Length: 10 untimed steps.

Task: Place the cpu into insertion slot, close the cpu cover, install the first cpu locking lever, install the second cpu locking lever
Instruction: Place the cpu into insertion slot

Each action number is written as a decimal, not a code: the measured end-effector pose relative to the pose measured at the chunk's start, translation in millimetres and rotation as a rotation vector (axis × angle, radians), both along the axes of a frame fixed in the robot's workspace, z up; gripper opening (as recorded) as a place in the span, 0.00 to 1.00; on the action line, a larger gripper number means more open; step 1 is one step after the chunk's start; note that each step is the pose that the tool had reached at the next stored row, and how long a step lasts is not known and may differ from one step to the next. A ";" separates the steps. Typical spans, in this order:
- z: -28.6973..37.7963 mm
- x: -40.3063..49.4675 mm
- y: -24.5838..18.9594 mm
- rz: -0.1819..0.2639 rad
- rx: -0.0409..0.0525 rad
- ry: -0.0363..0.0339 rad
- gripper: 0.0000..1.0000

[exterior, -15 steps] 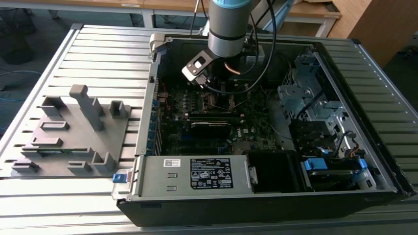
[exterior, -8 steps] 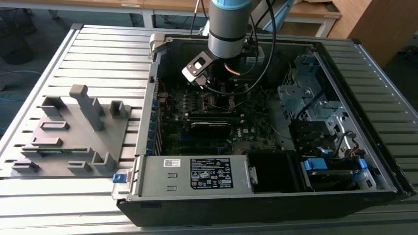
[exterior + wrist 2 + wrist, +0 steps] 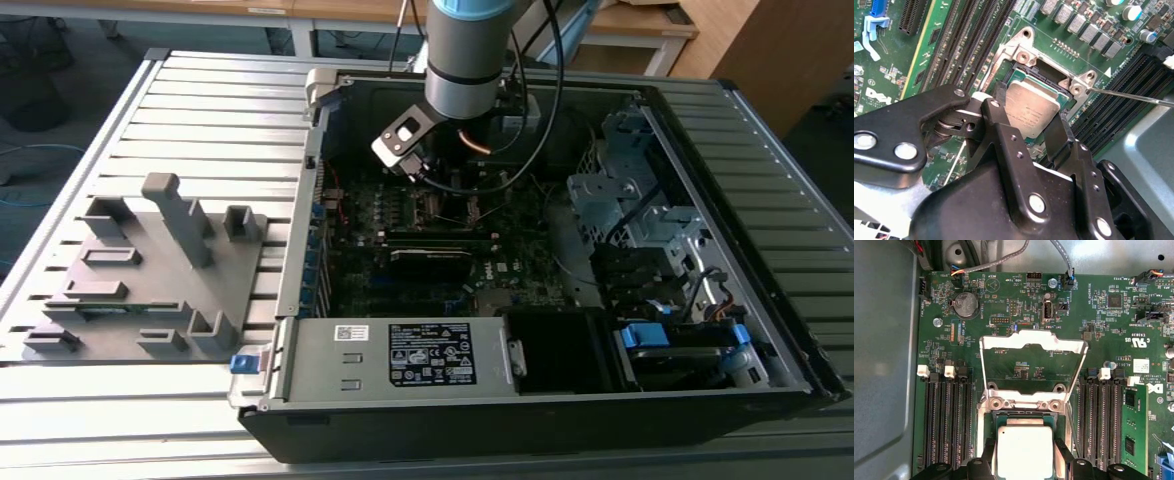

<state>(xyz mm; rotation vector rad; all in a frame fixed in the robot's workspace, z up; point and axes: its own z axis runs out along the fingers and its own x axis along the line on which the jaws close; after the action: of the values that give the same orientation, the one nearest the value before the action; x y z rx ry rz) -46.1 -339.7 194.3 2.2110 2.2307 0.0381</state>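
Your arm (image 3: 467,50) drops steeply from the exterior view's top centre into the open case (image 3: 747,330). The gripper (image 3: 1029,111) pinches the cpu (image 3: 1024,450) between its fingers at the insertion slot (image 3: 1040,69), and the cpu cover (image 3: 1034,346) stands open.

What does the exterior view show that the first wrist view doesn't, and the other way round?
Exterior view: the whole open computer case, the grey arm reaching in, a grey fixture plate beside it. First wrist view: the cpu cover open, the claw holding the cpu at the insertion slot. Both: the green circuit board.
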 end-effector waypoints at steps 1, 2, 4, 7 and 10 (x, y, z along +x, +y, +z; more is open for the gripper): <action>0.0 0.0 0.0 0.000 0.0000 -0.0001 0.54; 0.4 0.0 0.0 0.000 0.0001 -0.0001 0.54; 1.3 0.0 0.0 0.000 0.0001 -0.0001 0.54; 1.5 0.0 0.0 0.000 0.0003 -0.0001 0.54; 1.5 0.0 0.0 -0.011 -0.0002 0.0001 0.54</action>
<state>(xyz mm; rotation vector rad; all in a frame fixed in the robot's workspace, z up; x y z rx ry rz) -46.1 -339.7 195.8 2.2232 2.2183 0.0377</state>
